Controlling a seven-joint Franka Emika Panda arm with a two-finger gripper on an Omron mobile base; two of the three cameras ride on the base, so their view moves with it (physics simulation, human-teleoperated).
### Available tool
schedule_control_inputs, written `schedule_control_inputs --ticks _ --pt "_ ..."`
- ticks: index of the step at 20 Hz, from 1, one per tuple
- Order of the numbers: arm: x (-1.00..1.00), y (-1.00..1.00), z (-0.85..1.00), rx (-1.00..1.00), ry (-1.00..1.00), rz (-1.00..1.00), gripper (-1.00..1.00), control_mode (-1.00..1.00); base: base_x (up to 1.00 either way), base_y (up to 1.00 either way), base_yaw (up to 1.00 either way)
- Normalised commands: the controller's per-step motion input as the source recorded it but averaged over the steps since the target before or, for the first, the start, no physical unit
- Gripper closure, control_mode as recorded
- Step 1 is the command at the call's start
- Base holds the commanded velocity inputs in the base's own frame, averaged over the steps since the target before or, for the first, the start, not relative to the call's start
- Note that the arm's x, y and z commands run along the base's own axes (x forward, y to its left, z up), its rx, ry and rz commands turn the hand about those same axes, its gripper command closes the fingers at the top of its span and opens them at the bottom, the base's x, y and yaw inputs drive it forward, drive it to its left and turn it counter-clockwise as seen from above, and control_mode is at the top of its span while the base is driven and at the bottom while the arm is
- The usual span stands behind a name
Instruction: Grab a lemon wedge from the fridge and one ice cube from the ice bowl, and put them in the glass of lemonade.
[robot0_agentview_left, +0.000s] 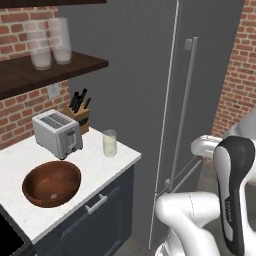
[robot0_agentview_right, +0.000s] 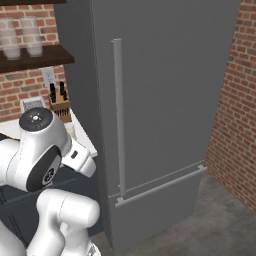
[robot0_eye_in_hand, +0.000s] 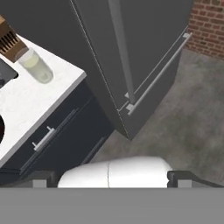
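Dark grey fridge (robot0_agentview_left: 145, 100) stands shut on my feed; the glass of lemonade (robot0_agentview_left: 109, 143) sits on the white surface (robot0_agentview_left: 90, 165) near the ice bowl (robot0_agentview_left: 51, 183). My pincer (robot0_eye_in_hand: 111, 181) gapes wide, holding nothing.

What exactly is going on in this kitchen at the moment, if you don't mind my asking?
The robot arm is parked in front of the fridge, whose doors are shut, and its open gripper holds nothing. On the counter beside the fridge stand the glass of lemonade, the ice bowl, a toaster and a knife block. Nothing has been fetched yet; opening the fridge for the lemon wedge looks like the likely first step.
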Motion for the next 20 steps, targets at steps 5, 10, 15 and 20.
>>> schedule_control_inputs --ticks 5,10,15,20 --pt "0.22 -0.44 0.01 0.01 -0.07 0.22 -1.00 -1.00 0.00 0.00 0.00" --pt "0.16 -0.68 0.28 0.04 -0.17 0.27 -1.00 -1.00 0.00 0.00 0.00" --pt "0.43 -0.69 0.96 -0.05 -0.13 0.27 -1.00 -1.00 0.00 0.00 0.00" --pt "0.83 -0.27 0.89 -0.11 0.01 0.21 -1.00 -1.00 0.00 0.00 0.00"
